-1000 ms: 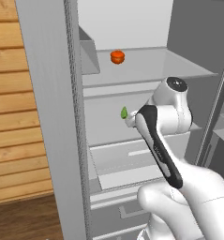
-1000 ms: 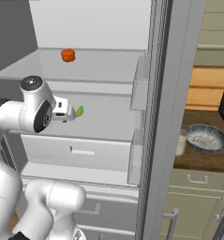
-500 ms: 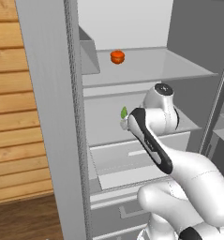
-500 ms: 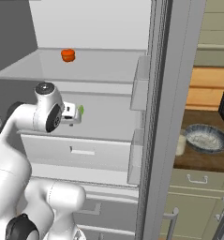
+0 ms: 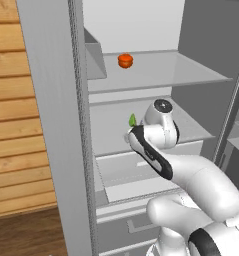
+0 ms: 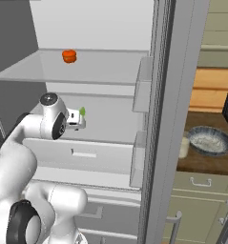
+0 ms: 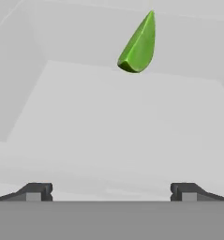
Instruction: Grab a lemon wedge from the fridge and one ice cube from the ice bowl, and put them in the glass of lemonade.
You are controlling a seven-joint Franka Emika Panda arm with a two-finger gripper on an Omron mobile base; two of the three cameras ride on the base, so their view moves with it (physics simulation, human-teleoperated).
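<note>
**A:** What's the lemon wedge [image 7: 138,46] look like on your feed?

**B:** Honestly more lime than lemon. It's bright green, a small slice standing on its blunt end with the pointed tip up and a curved back. Smooth, no markings I can make out. It sits alone on the middle shelf [image 5: 191,127] of the fridge [image 6: 158,119], toward the back.

**A:** And the claw?

**B:** I've got the gripper [image 7: 111,191] spread wide, nothing between the fingertips [image 7: 36,191], holding nothing. In the hand view the wedge is ahead of them, well apart, a bit right of center. In the right base view the hand is just beside the green bit.

**A:** Anything else in there?

**B:** A squat orange-red item [image 5: 125,60] one shelf up. The ice bowl [image 6: 211,141] and glass of lemonade [image 6: 183,147] are on the counter [image 6: 208,164] to the right, side by side.
</note>
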